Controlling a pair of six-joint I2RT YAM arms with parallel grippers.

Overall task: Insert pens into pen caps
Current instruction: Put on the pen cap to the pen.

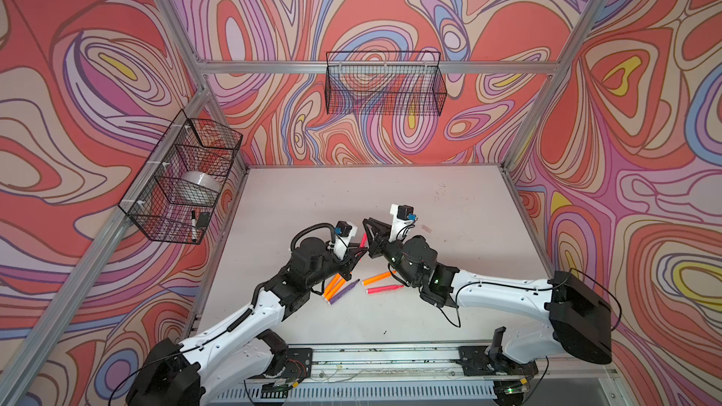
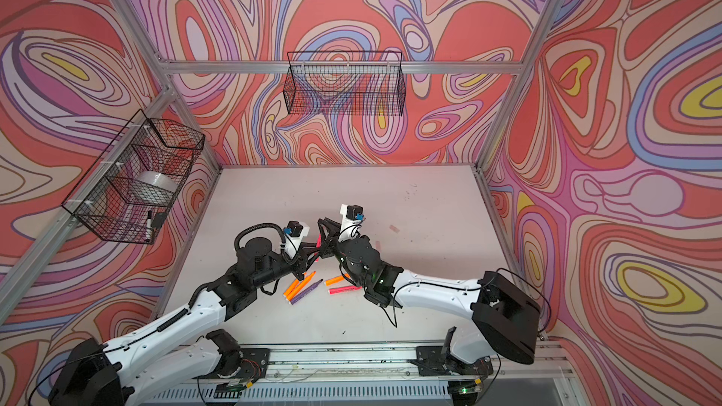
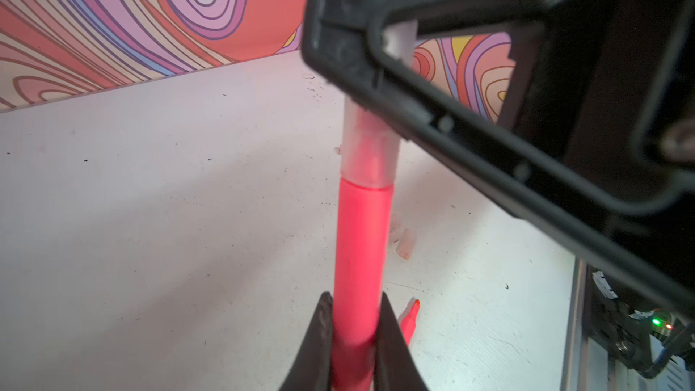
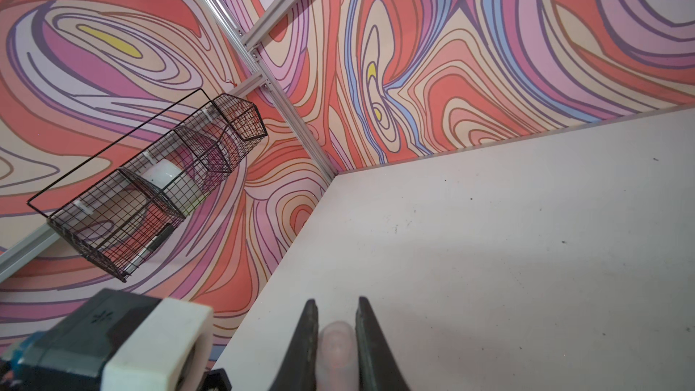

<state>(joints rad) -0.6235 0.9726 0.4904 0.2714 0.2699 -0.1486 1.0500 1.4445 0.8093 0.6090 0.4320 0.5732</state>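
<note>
A hot pink pen [image 3: 361,250] is held above the table, my left gripper [image 3: 355,299] shut on its barrel. Its tip sits inside a translucent whitish pen cap [image 3: 370,156]. My right gripper [image 4: 336,300] is shut on that cap [image 4: 336,347], whose closed end shows between the fingers. In both top views the two grippers meet over the table's middle, left gripper [image 1: 357,251] and right gripper [image 1: 367,234], the pink pen [image 2: 318,242] between them. Loose pens lie below: two orange [image 1: 334,285], one purple [image 1: 344,291], another orange [image 1: 377,278] and a pink one [image 1: 385,289].
A loose cap [image 1: 428,229] lies on the table behind the right arm. A wire basket [image 1: 183,181] on the left wall holds a tape roll and a white black-capped marker [image 1: 193,224]. Another wire basket [image 1: 385,83] hangs on the back wall.
</note>
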